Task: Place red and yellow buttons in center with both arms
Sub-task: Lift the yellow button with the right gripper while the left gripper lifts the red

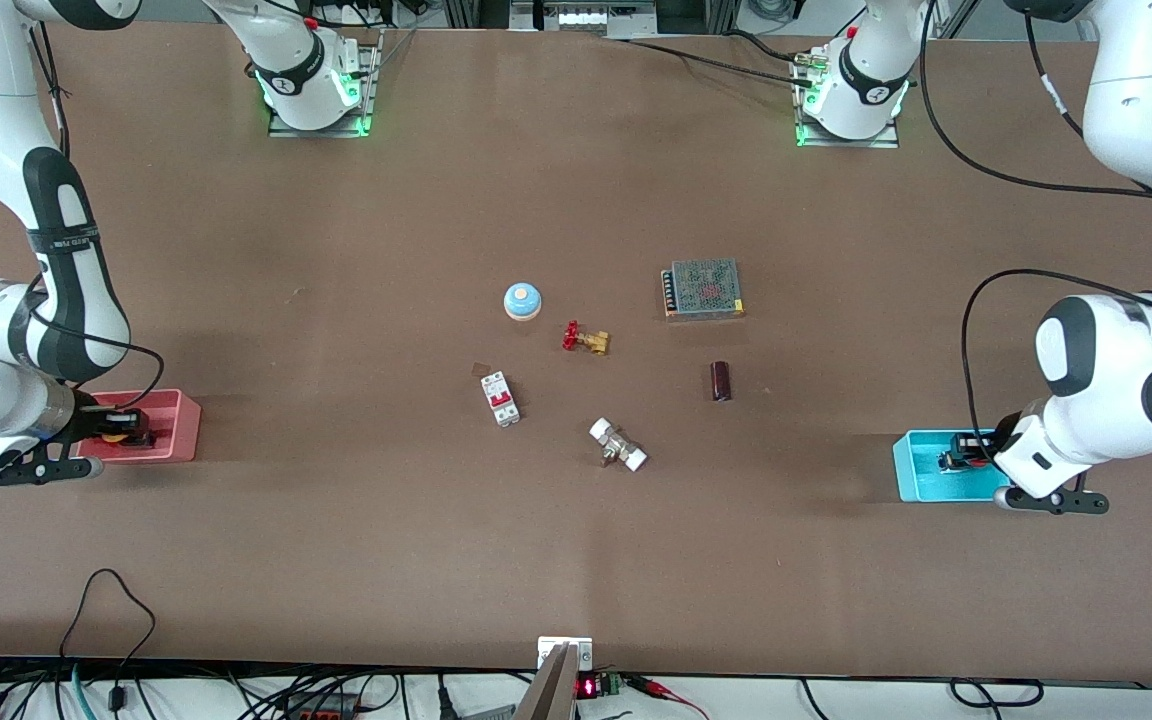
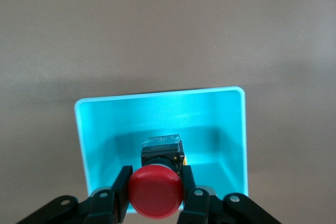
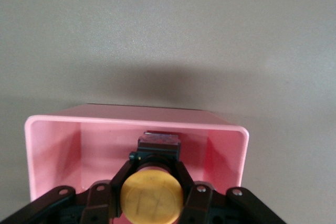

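Both pick-ups look done: our left gripper [image 2: 156, 195] clamps the red button [image 2: 156, 191] over the cyan bin [image 2: 81, 129]; our right gripper [image 3: 152, 195] clamps the yellow button [image 3: 151, 195] over the pink bin [image 3: 47, 145]; next we judge a lift and carry to the center [image 1: 596, 400].

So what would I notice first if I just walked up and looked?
Probably the two bright bins: a pink bin at the right arm's end of the table and a cyan bin at the left arm's end. The right hand grips a yellow button in the pink one; the left hand grips a red button in the cyan one.
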